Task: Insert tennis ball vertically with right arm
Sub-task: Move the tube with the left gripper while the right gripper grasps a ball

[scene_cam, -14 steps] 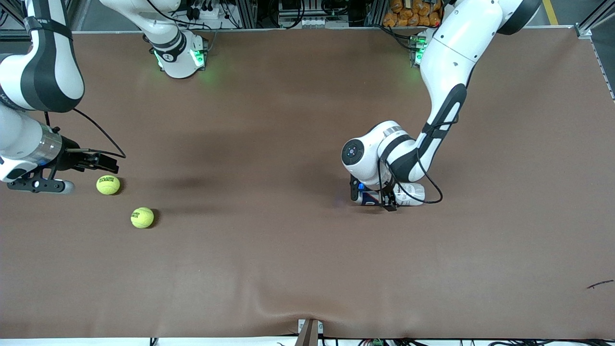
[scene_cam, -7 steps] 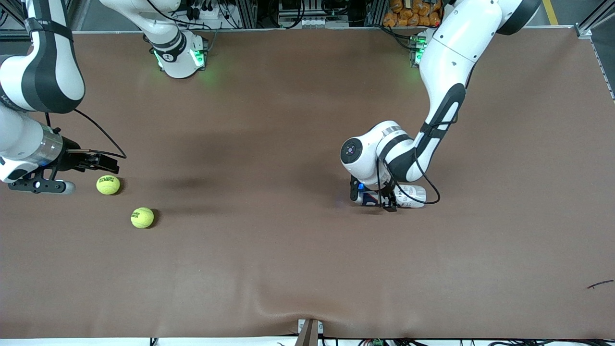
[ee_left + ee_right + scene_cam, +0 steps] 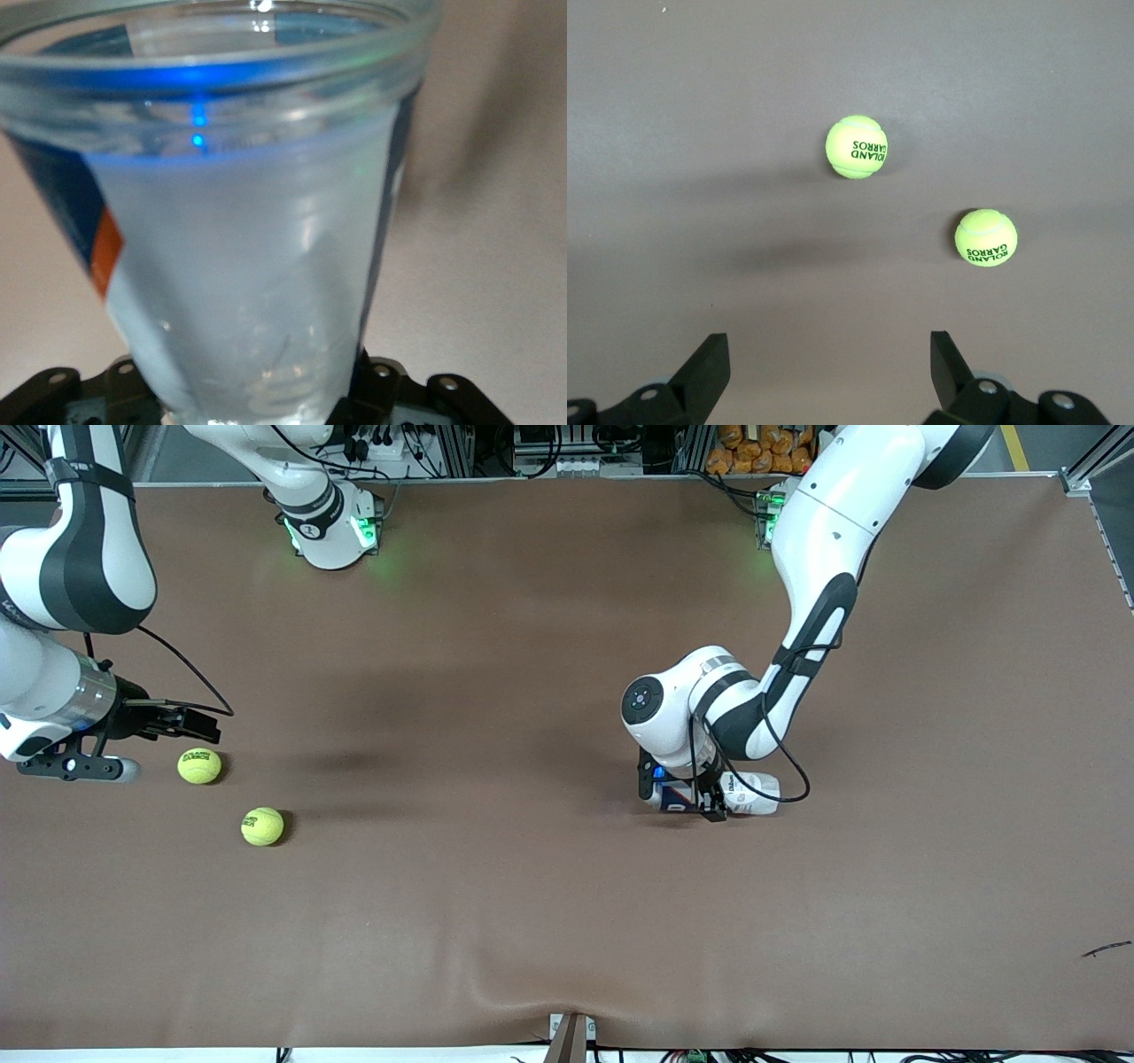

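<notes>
Canister (image 3: 751, 794) newly clamped, slightly shifted

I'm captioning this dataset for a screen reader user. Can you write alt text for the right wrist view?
Two yellow-green tennis balls lie apart on a brown table, both printed with dark lettering. The right gripper hangs above the table with its black fingers spread wide and empty, touching neither ball.
</notes>
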### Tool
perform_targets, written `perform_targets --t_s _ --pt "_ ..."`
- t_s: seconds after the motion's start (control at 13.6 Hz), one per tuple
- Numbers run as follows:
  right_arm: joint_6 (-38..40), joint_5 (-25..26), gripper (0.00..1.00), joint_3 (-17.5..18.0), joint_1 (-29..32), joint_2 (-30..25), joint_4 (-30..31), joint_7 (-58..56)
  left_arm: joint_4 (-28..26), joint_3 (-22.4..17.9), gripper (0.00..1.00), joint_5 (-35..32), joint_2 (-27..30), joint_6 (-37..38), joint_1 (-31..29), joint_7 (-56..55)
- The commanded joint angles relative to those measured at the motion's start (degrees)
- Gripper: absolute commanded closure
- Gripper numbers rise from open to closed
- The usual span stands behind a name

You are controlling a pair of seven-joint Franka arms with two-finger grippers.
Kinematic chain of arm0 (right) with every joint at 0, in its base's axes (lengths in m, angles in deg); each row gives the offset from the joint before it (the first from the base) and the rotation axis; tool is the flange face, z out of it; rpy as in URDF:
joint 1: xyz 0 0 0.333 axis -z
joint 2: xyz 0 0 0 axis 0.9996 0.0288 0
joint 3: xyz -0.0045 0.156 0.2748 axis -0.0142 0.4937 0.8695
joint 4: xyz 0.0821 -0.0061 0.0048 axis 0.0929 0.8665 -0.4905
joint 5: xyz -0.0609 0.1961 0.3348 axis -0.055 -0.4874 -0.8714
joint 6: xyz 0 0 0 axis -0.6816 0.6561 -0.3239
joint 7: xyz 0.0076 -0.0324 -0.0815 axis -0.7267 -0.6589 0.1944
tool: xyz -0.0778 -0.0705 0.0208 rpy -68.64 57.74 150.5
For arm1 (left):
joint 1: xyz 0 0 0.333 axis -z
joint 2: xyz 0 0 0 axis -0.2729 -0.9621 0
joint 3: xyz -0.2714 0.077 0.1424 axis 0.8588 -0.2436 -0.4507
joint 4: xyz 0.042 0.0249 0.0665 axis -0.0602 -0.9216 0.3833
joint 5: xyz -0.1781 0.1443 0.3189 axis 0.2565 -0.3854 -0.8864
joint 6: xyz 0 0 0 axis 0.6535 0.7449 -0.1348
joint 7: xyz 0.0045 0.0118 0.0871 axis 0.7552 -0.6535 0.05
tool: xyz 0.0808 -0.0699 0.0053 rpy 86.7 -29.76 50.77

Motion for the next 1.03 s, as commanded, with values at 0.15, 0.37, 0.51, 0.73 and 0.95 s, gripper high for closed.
perform_targets --t_s 0.15,0.37,0.51,0.73,0.95 --pt "0.55 1.48 0.00 0.11 1.56 1.54 -0.11 -0.87 8.74 2.89 0.30 6.14 -0.09 -0.24 0.49 -6.02" --pt "0.12 7.80 0.00 0.11 3.49 5.23 -0.02 -0.87 10.88 3.25 0.31 12.56 0.34 -6.89 0.41 -7.94" --pt "-2.50 8.43 0.00 0.11 4.82 7.78 0.06 -0.96 10.96 3.25 0.31 17.04 1.48 -11.04 -0.12 -9.10" --pt "-6.47 9.66 0.00 0.11 7.19 11.83 0.50 -1.14 10.88 3.25 0.32 22.93 1.49 -18.94 -0.74 -9.36" --pt "-10.86 10.89 0.00 0.11 9.82 15.61 1.12 -3.41 10.79 3.16 0.32 25.49 0.79 -29.56 -0.48 -12.24"
